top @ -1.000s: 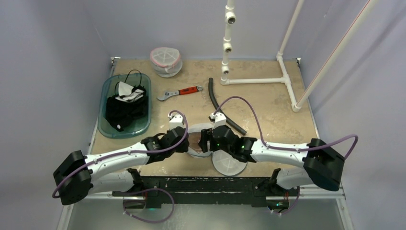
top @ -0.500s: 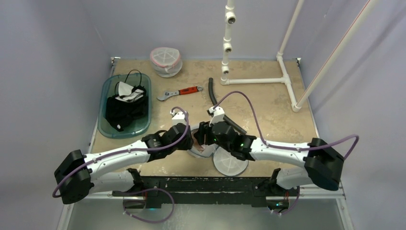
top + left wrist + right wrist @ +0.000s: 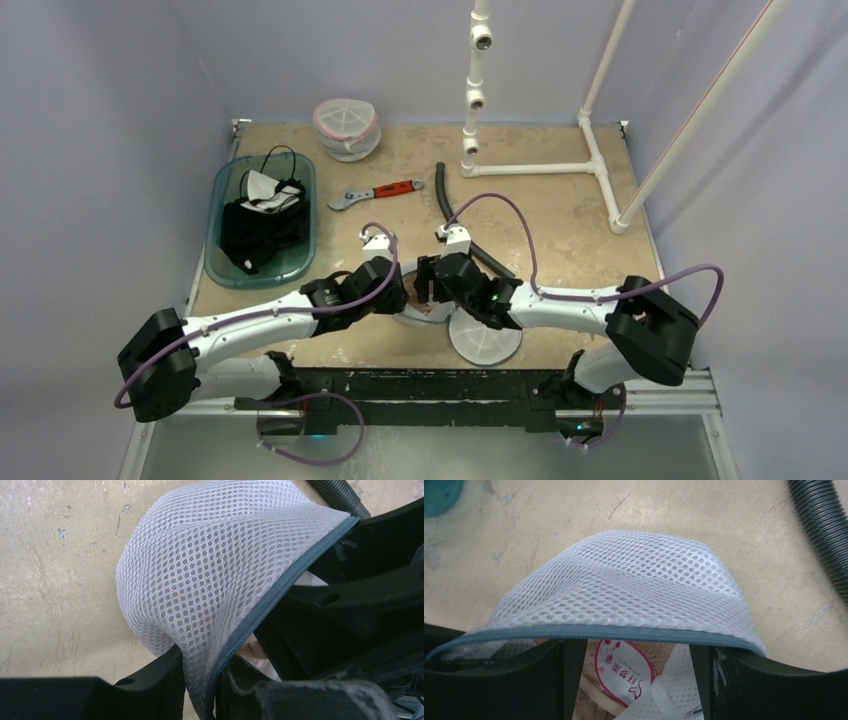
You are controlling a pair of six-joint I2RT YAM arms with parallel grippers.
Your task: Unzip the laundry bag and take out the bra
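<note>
Top view: the laundry bag (image 3: 424, 312) sits on the table (image 3: 570, 240) by the middle of the near edge. We have the left gripper (image 3: 392, 288) on its left side and the right gripper (image 3: 430, 288) on its right, both down at the bag. A white round mesh panel (image 3: 484, 343) touches the bag on the right, at the near edge; we cannot tell whether it is part of the bag. A teal tray (image 3: 222, 185) with dark garments lies along the left edge. A second mesh bag (image 3: 346, 128) is at the far edge, left of centre. A red-handled wrench (image 3: 376, 193) and a black hose (image 3: 470, 238) lie mid-table, and a white pipe frame (image 3: 540, 168) stands in the far right corner.

Left wrist: the left gripper's jaws are clamped on the bag's mesh wall just beside the grey zipper (image 3: 280, 597), and the mesh bulges up above the pinch. The right gripper's black body crowds in from the right.

Right wrist: the right gripper's jaws stand wide apart, gripping nothing, with the fingers tucked under the raised zipper rim. The bag gapes there. Between the fingers we see the bra (image 3: 589, 692), beige and inside the bag, with a pink-rimmed label (image 3: 624, 672) on top of it.
</note>
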